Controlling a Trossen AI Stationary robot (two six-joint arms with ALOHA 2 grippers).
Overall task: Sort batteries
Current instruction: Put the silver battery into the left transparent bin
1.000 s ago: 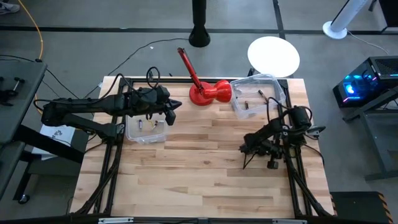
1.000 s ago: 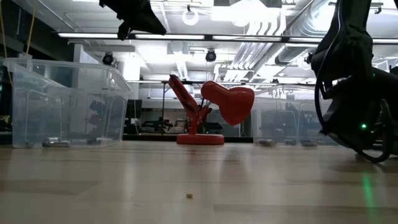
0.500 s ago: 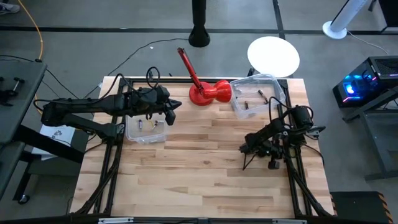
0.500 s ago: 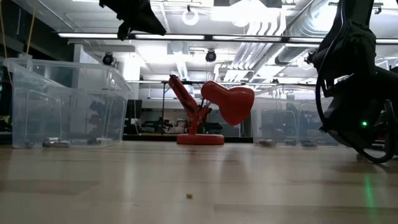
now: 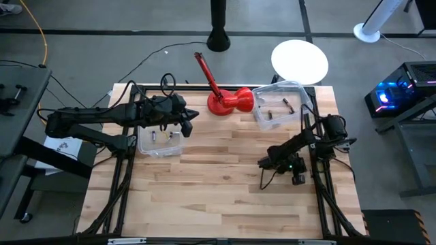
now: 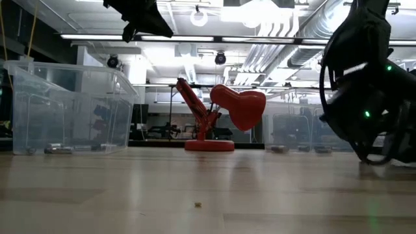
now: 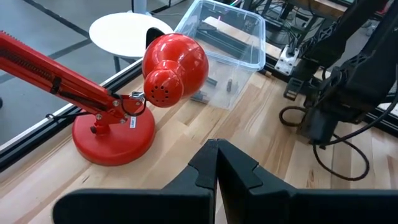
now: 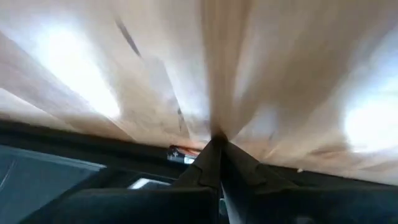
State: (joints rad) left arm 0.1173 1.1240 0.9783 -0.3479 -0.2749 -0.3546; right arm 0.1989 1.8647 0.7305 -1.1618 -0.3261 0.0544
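Observation:
Small batteries lie on the floors of two clear bins. One bin stands at the table's left with batteries in it. The other bin stands at the far right, and its batteries also show in the left wrist view. My left gripper hangs shut and empty above the left bin's right edge; its shut fingers point toward the red lamp. My right gripper is shut and empty, low over the bare wood right of the table's middle.
A red desk lamp stands at the far middle of the table, its head bent low beside the right bin. The wooden top between the two arms and toward the near edge is bare. Cables hang around the right arm.
My right gripper has shifted a little toward the table's left edge and rolled about its own line, staying shut and low over the wood.

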